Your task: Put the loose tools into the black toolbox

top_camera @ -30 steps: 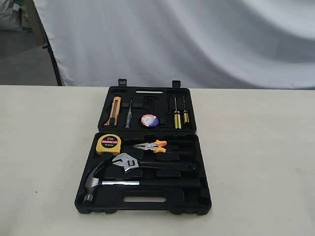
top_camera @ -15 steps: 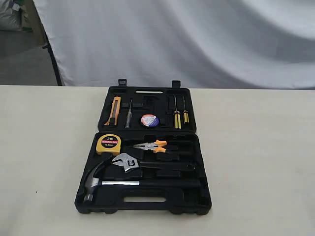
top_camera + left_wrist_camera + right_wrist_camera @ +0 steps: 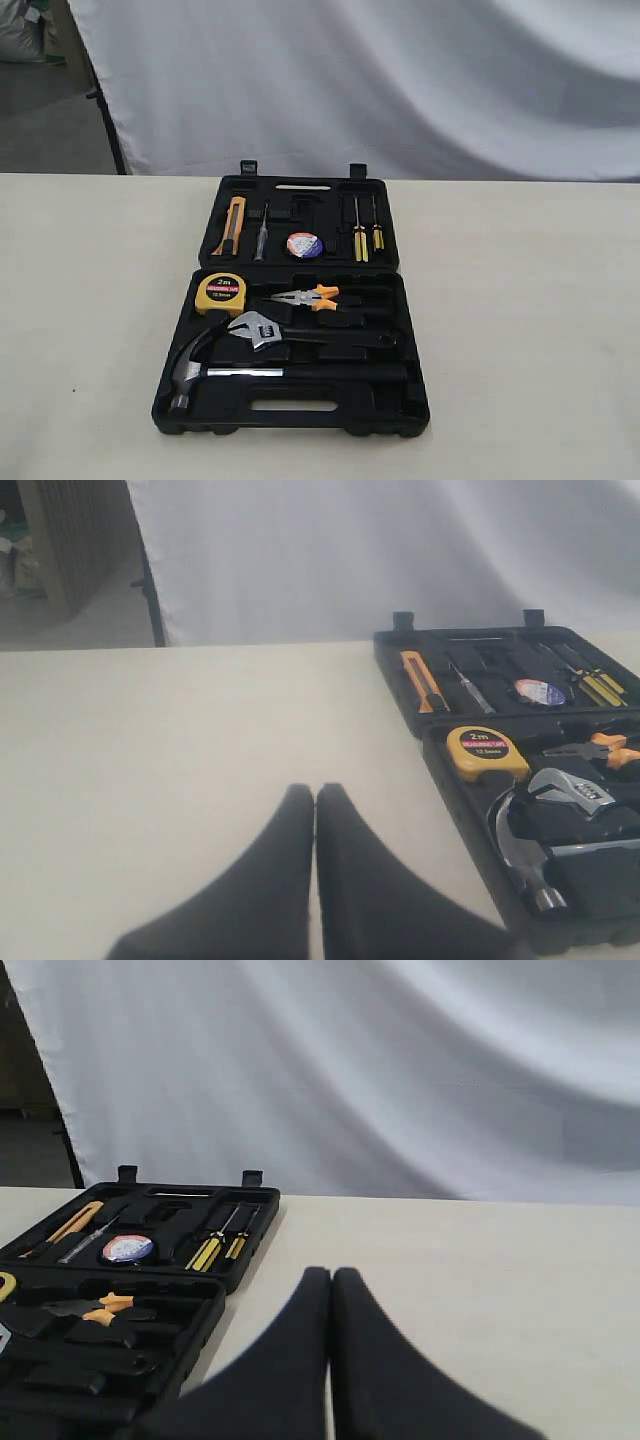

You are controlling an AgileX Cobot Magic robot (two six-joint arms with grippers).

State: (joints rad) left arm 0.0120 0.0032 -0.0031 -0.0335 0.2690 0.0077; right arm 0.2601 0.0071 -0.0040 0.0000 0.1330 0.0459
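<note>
Yellow tape measure (image 3: 220, 291), orange-handled pliers (image 3: 310, 298)

This looks like a test room or a small studio, not a home or a shop. A big white cloth (image 3: 400, 80) hangs behind the table (image 3: 90, 300) like a screen and hides most of the room. A thin black pole (image 3: 105, 115) leans at the cloth's left edge. Past it you can see bare grey floor (image 3: 45, 135). The table is plain and pale. An open black toolbox (image 3: 390, 412) with tools in it sits in the middle.
</note>
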